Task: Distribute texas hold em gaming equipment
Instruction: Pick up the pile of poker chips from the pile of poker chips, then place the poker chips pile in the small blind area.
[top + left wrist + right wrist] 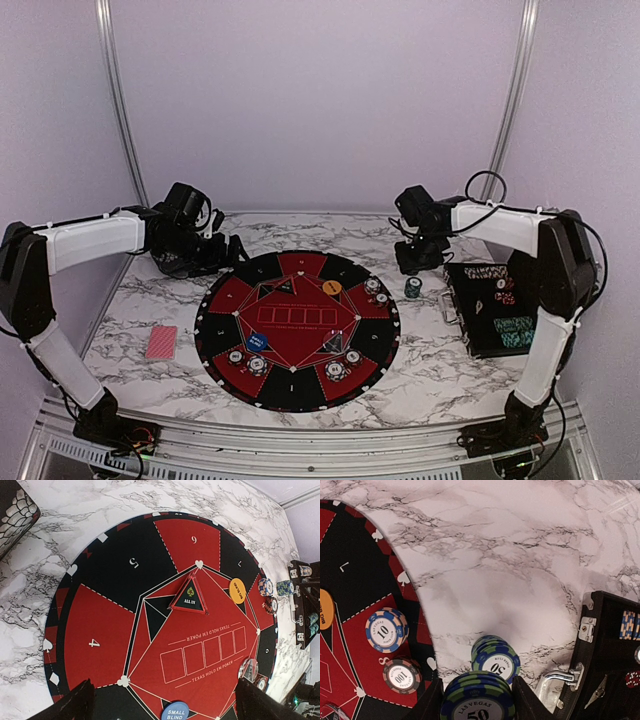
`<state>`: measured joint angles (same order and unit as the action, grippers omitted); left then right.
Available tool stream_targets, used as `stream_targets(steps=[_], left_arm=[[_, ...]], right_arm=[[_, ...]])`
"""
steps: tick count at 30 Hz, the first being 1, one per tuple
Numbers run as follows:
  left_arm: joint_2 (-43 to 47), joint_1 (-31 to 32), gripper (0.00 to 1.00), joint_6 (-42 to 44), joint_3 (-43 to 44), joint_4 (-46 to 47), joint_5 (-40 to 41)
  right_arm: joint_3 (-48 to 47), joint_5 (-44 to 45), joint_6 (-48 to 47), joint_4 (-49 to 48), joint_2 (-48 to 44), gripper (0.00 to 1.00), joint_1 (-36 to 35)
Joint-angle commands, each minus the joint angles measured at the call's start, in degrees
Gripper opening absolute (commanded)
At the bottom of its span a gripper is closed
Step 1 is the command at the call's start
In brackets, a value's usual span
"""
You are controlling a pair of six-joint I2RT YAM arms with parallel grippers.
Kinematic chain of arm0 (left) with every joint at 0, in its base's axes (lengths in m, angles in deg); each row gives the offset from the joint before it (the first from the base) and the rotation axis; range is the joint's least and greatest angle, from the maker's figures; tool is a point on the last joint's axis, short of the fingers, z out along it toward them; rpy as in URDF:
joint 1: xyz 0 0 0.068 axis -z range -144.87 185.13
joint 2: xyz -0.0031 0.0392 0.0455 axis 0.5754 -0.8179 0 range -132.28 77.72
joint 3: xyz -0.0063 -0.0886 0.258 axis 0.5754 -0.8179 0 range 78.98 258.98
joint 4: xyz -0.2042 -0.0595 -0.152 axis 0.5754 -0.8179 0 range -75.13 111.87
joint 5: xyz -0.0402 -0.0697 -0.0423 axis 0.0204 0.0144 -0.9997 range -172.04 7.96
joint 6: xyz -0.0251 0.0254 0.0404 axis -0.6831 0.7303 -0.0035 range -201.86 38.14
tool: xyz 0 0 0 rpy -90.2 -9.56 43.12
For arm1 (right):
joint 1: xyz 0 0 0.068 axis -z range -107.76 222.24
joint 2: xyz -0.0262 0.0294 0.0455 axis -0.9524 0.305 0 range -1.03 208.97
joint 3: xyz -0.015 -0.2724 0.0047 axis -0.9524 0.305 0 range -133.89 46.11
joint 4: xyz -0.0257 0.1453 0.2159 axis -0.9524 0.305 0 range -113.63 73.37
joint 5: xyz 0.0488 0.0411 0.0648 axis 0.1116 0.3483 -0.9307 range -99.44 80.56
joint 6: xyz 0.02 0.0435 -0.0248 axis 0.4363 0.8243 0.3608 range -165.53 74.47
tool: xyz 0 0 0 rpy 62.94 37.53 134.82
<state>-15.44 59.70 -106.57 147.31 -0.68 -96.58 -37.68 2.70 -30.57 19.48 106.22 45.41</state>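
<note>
A green-and-blue chip stack (477, 707) is pinched between the fingers of the right gripper (477, 696), just off the right edge of the round mat (300, 392). The left gripper (165, 705) is held spread wide at the mat's far-left side. The black case (470, 340) is seen at the right and the red-backed cards (160, 342) at the left of the mat. A second stack (495, 661) is set just beside the held one.

Mat (100, 640): "TEXAS HOLD EM POKER", seats 4, 5, 6. Triangle marker (190, 597): "ALL IN". Blue marker (175, 712): "SMALL BLIND". Green-blue chip stack (477, 705): "LAS VEGAS 50". Blue-tan chip (385, 630): "10". Dark chip (400, 676): "100".
</note>
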Motion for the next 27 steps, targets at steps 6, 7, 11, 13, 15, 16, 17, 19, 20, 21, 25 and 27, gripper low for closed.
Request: stream_targets(steps=[6,7,11,13,15,16,17,19,20,21,25,27], left_arm=[[1.95,-0.31,0.99,-0.85,-1.03,0.24,-0.36],[2.2,-0.4,0.99,-0.99,-1.34,0.22,-0.5],[3.91,-1.08,0.99,-1.75,-3.42,0.25,-1.5],[5.2,-1.38,0.99,-2.08,-4.98,0.28,-1.8],[6.81,-1.61,0.99,-2.33,-6.46,0.31,-1.83],[7.6,-1.89,0.99,-2.48,-7.13,0.23,-1.94],[8.42,-2.01,0.99,-2.53,-7.84,0.22,-2.15],[10.09,-2.36,0.99,-2.77,-9.24,0.14,-2.62],[10.93,-2.54,0.99,-2.92,-9.93,0.07,-2.73],[11.71,-2.71,0.99,-2.99,-10.5,-0.14,-2.9],[14.84,-3.03,0.99,-3.23,-12.82,-1.62,-3.1],[16.38,-3.23,0.99,-3.24,-13.68,-2.41,-3.35]], right_arm=[[-3.4,1.72,1.7,2.78,-2.7,0.41,-5.1],[-3.4,1.7,1.96,2.91,-2.8,0.41,-5.67],[-3.7,1.83,2.84,3.76,-3.07,0.41,-8.49],[-3.83,1.92,3.34,4.18,-3.13,0.41,-10.5],[-3.92,2.08,3.97,4.65,-3.13,0.41,-12.36],[-4.07,2.15,4.25,4.88,-3.1,0.41,-13.47],[-4.26,2.4,4.63,5.25,-2.97,0.41,-14.57],[-4.8,2.84,5.48,6.14,-2.68,0.41,-16.98],[-5.1,3.02,5.84,6.37,-2.53,0.41,-18.21],[-5.4,3.06,6.24,6.72,-2.37,0.41,-19.63],[-7.16,4.13,8.45,8.68,-0.99,0.41,-24.95],[-8.3,4.54,9.63,9.67,-0.01,0.41,-27.67]])
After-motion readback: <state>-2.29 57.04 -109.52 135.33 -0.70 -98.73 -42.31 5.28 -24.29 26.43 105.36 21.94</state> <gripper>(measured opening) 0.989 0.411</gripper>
